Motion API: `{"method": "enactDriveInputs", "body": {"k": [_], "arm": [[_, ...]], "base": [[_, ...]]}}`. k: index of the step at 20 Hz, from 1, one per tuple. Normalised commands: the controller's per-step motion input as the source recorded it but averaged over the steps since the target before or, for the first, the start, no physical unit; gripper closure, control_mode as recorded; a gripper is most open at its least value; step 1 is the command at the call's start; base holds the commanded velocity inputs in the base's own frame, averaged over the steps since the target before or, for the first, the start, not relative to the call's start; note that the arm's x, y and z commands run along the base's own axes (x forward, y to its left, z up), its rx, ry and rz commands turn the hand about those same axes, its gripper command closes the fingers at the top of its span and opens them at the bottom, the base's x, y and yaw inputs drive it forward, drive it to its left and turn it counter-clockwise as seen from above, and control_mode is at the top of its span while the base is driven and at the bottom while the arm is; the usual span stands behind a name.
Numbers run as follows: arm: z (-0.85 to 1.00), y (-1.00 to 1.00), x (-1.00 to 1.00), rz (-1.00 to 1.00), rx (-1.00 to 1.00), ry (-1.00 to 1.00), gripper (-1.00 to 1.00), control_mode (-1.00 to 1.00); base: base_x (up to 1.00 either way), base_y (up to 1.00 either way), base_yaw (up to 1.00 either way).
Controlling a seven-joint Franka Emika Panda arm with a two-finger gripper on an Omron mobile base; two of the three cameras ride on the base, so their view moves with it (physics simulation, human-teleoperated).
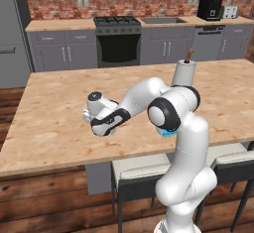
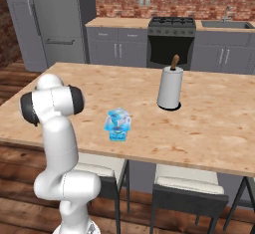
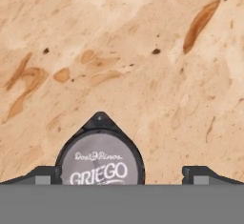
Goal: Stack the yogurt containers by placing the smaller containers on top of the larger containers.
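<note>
Two dark-framed stools with pale cushions [image 1: 141, 170] stand tucked under the near edge of the pale wooden island surface [image 1: 59, 108], beside the robot's base.

Above the surface, the hand view looks straight down the tool [image 3: 123, 175]. Its two dark fingertips [image 3: 43, 175] stand spread wide and grip nothing. Between them lies the tiny dark round cup with a pale grey top [image 3: 100, 163], lettered "GRIEGO". It sits upright on the wood, nearer the fingertip at the picture's left. We cannot tell whether that tip touches it; the other tip is clearly apart from it.

Further along the surface, close to its near edge, stands the squarish light-blue tub [image 2: 117, 135]. A small translucent light-blue cup [image 2: 119, 117] shows directly above it. We cannot tell whether the cup rests on the tub or stands just behind it. In the left base view a sliver of blue shows behind the arm's elbow.

Beyond these, near the middle of the surface and well apart from them, a tall white paper roll on a brown-tipped spindle [image 2: 170, 88] stands upright.

Against the far red brick wall [image 1: 59, 6] we note grey cabinets, a black oven with a gas hob [image 1: 117, 43], a steel sink [image 1: 161, 20], a black countertop appliance [image 1: 209, 7] and a grey refrigerator [image 2: 60, 24].
</note>
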Motion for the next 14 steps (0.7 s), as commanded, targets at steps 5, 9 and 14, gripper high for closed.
{"method": "enactDriveInputs", "body": {"k": [5,9,14], "arm": [[0.00,0.03,0.15,0.00,0.00,0.01,-1.00,-1.00],[0.00,0.01,0.09,0.00,0.00,0.01,-1.00,-1.00],[0.00,0.00,0.00,0.00,0.00,0.01,-1.00,-1.00]], "base": [[0.00,0.00,0.00],[0.00,0.00,0.00],[0.00,0.00,0.00]]}}
